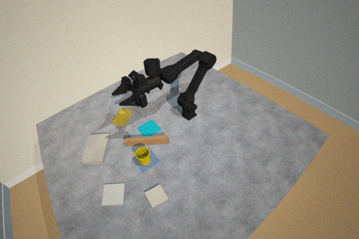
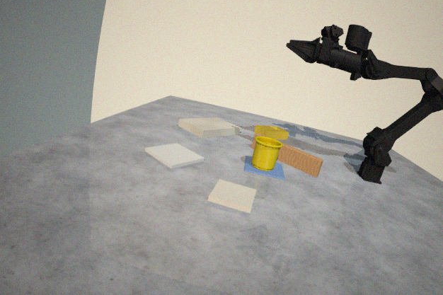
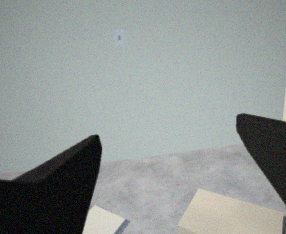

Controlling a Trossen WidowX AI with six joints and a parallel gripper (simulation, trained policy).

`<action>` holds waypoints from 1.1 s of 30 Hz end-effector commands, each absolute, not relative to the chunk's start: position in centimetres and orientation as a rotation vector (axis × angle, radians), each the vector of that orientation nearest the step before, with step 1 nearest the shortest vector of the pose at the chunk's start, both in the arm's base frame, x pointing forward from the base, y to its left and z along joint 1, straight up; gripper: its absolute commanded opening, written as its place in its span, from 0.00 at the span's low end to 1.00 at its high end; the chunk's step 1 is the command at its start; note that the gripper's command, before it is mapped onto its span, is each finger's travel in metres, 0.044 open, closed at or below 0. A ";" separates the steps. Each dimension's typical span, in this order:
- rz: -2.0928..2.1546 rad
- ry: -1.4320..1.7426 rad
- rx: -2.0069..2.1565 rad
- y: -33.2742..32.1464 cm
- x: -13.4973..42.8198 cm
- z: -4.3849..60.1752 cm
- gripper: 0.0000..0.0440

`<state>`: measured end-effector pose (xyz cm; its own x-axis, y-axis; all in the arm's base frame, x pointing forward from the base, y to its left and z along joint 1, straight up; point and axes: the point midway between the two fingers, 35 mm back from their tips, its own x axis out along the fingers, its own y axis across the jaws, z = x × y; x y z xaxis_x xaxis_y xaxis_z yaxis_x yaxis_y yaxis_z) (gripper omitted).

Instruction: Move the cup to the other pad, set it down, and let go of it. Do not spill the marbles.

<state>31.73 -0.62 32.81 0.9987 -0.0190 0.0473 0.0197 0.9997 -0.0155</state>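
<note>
Cup (image 1: 144, 159) (image 2: 265, 155), yellow, one: upright on the blue pad, presumably awaiting lifting. From it, top view:
Surface (image 1: 246, 157) (image 2: 107, 230) (image 3: 187, 170), one.
Arm (image 1: 196, 79) (image 2: 404, 123), one; jaws wide open, holding nothing, raised towards eleven.
Pale slabs (image 1: 97, 148) (image 2: 209, 132) (image 3: 232, 215), three: ten, seven, five.
Wooden bar (image 1: 147, 140) (image 2: 300, 159), one: twelve, apparently an obstacle between pads.
Yellow block (image 1: 122, 117) (image 2: 270, 132), one: eleven.
Pads, two: blue (image 1: 155, 160) (image 2: 277, 172) beneath; cyan (image 1: 149, 128), likely goal, twelve.
Marbles: none.

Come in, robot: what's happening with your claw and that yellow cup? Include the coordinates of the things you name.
Black gripper (image 1: 115, 99) (image 2: 287, 44) (image 3: 167, 132) open, raised, holding nothing. Round yellow cup (image 1: 145, 160) (image 2: 265, 155) upright on blue square pad (image 1: 153, 161) (image 2: 278, 170). Long orange-brown block (image 1: 147, 140) (image 2: 300, 160) between cup and turquoise pad (image 1: 149, 128).
</note>
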 end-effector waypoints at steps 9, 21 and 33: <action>-0.004 -0.020 -0.011 -0.1 32.3 33.8 0.37; 0.019 0.074 0.066 0.8 33.7 34.4 0.33; 0.048 0.184 0.171 2.1 35.2 34.9 0.34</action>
